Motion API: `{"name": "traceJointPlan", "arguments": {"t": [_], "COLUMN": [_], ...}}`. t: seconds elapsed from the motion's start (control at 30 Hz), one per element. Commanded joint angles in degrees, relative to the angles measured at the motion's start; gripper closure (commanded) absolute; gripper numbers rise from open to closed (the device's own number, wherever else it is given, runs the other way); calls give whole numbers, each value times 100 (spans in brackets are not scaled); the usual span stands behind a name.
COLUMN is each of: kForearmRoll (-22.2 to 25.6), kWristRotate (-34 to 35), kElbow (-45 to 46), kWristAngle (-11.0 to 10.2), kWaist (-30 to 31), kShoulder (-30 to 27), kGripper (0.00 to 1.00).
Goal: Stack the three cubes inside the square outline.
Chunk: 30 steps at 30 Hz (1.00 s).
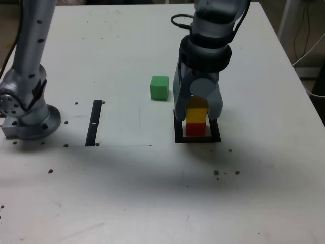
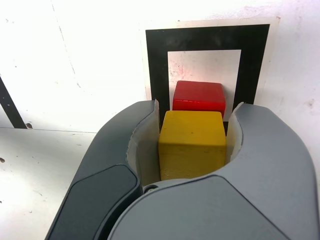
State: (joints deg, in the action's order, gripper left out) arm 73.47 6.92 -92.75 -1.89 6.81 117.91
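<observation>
- Three cubes in all: one red [image 1: 195, 128], one yellow [image 1: 197, 109], one green [image 1: 159, 87].
- One square outline [image 1: 180, 138] lies flat on the white table [image 1: 152, 193], toward the exterior view's right of centre; its thick black border frames a white middle.
- The red cube sits on the white middle of the outline, within the border.
- The yellow cube is directly above the red one. In the exterior view its lower edge meets the red cube's top, though whether its weight is fully on the red cube cannot be told.
- One gripper [image 1: 197, 104] hangs over the outline, its two grey jaws on opposite sides of the yellow cube. In the wrist view the pale inner pads [image 2: 143, 145] press against both sides of the cube, so it is clamped on the yellow cube.
- The green cube stands alone on the bare table, outside the outline, to the exterior view's left of the gripper and a little farther back. It is near the gripper but touches nothing else.
- One narrow black strip [image 1: 94, 122] lies on the table well to the exterior view's left of the outline; a piece of it also shows at the edge of the wrist view.
- One arm base [image 1: 30, 114] stands at the exterior view's left edge, beside the strip.
- Small dark specks dot the table, several near its front.
</observation>
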Motion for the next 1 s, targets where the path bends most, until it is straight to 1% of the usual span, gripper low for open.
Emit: {"name": "traceJointPlan", "arguments": {"t": [0.0, 0.6, 0.73, 0.8, 0.87, 0.93, 0.97], "kForearmRoll": [-32, -74, -108, -117, -119, -119, -116], "kWristRotate": [-16, -101, -103, -104, -107, -109, -110], "kElbow": [28, 75, 80, 85, 90, 93, 96], "kWristAngle": [29, -13, -17, -24, -33, -42, -46], "kWaist": [-19, -57, -57, -57, -57, -57, -57], "kShoulder": [43, -4, -4, -6, -10, -16, -20], "kGripper": [68, 67, 65, 62, 56, 47, 41]}}
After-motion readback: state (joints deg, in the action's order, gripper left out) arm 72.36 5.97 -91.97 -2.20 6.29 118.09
